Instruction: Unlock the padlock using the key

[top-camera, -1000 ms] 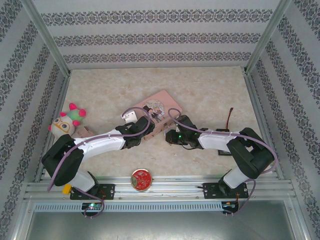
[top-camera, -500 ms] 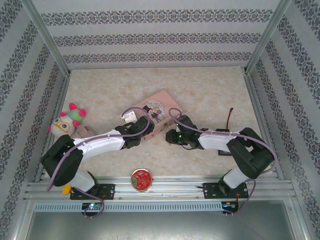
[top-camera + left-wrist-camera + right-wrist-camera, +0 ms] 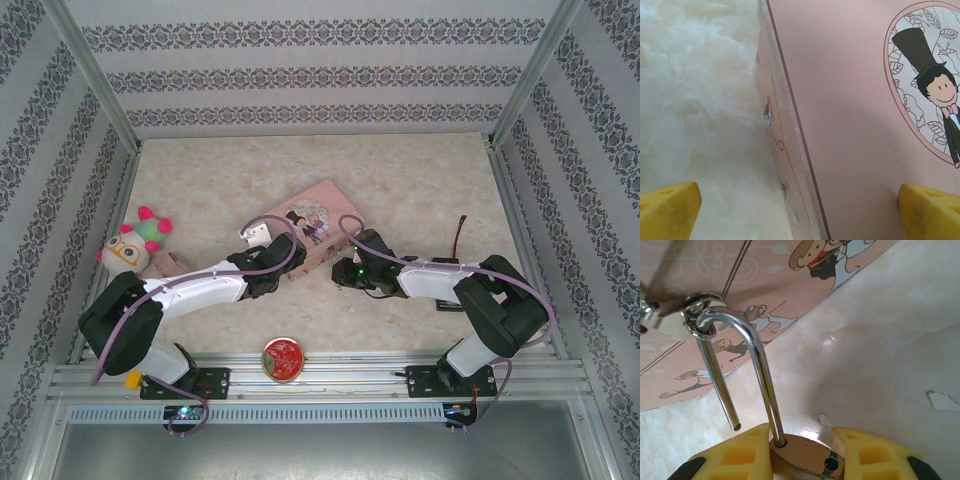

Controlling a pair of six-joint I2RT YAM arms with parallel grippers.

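Right wrist: padlock (image 3: 801,456) in right gripper (image 3: 803,446)

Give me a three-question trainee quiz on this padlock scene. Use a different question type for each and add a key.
1. True or false: on the padlock, one leg of the shackle is free of the body.
2. Pick one: the right pincer is closed on A) the round red tin, B) the padlock, C) the plush toy.
3. Fill in: the left pincer stands ___ over the edge of the pink tin box.

Key: 1 true; 2 B; 3 open.
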